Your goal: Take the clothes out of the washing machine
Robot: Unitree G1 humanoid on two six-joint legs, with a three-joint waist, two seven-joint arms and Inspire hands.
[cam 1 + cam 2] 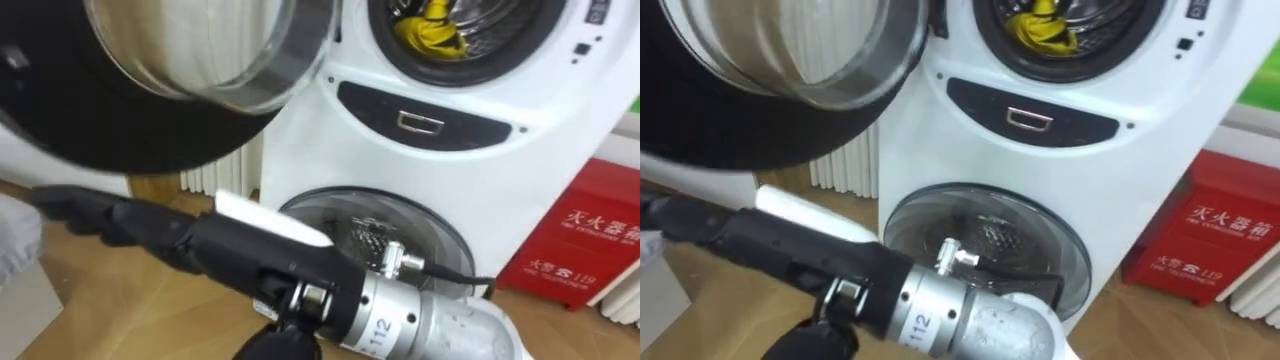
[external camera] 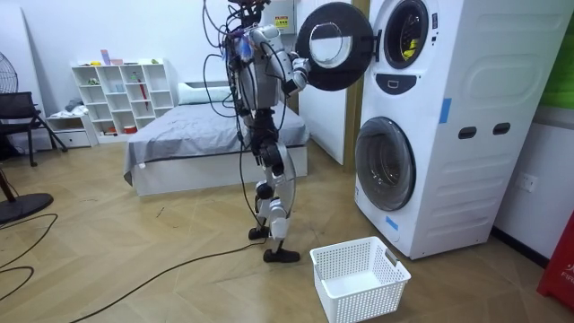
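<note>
Closest to the camera is the robot's right arm, slanting across the lower frame. Its right hand (image 1: 150,232) is stretched out to the left, under the dark rim of the open door (image 1: 150,90) of the upper washing machine (image 1: 550,110). The fingers look straight and empty to me, though the tips sit in shadow, so I wouldn't swear to it.

The yellow cloth (image 1: 432,30) is inside the upper drum, bunched at the front of the opening and well apart from the hand.

In the room view the robot stands on the room view's left of the stacked machines. A white basket (image 2: 359,278) sits on the floor near its feet, in front of the lower machine (image 2: 386,166).

My guess on handling: the cloth is light and floppy, maybe damp, so it'll drape and could snag on the door seal. Best bet is to pinch a raised fold of the bunch and pull it straight out rather than scoop underneath.
</note>
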